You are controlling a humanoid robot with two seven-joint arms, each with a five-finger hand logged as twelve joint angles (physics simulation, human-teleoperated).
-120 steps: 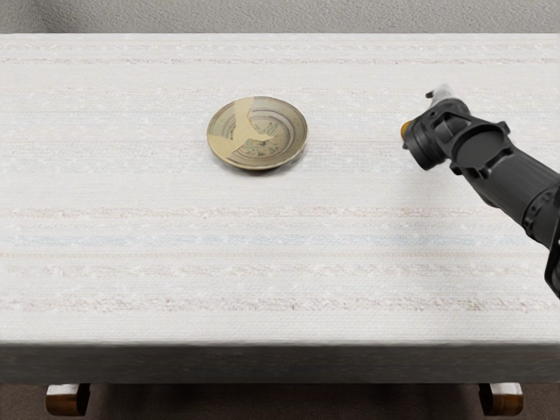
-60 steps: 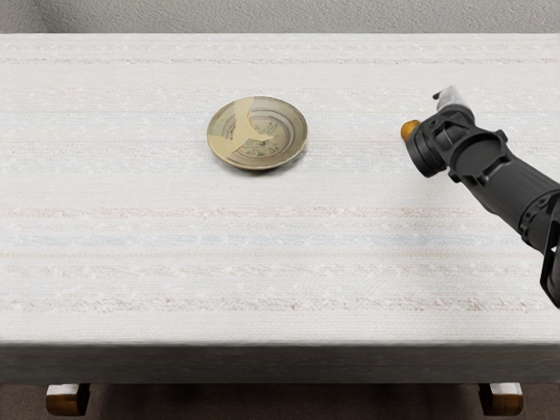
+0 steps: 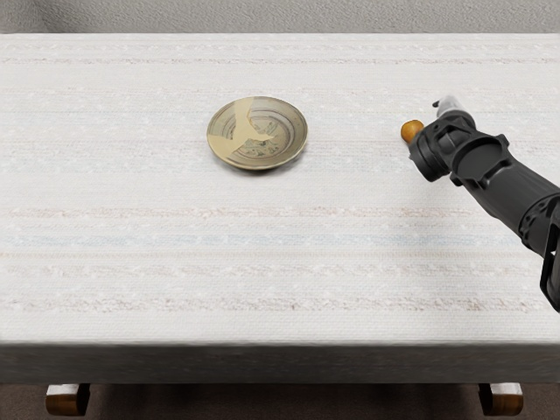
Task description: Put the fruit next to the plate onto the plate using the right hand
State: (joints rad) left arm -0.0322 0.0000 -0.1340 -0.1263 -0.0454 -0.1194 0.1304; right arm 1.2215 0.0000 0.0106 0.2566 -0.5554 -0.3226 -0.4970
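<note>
Right hand point(image 3: 444, 112) sat in the upper right of the frame, mostly hidden behind its own black wrist cuff, so I couldn't tell if it was open or closed. The arm came in from the right edge. Left arm was out of shot.

Small round orange fruit point(image 3: 410, 131) was just left of the wrist, right up against the hand (actual contact hidden). It looked to be resting on the pale woven-textured tabletop point(image 3: 280, 262), not lifted, though this angle couldn't confirm that.

Round glazed ceramic plate point(image 3: 257, 133), olive and tan swirls, was well apart from the fruit, to its left toward upper centre of frame. Nothing was on it.

Judgement: the step in hand was the grasp, and the task had barely started. To do it well:
- Close around the fruit from above rather than nudging it sideways, since it's round and would likely roll.
- Get a firm hold before lifting.
- Carry it low to the left.
- Release over the plate's centre so the rim stops any roll.

No brand, label or readable writing anywhere; the plate markings were just glaze pattern.
</note>
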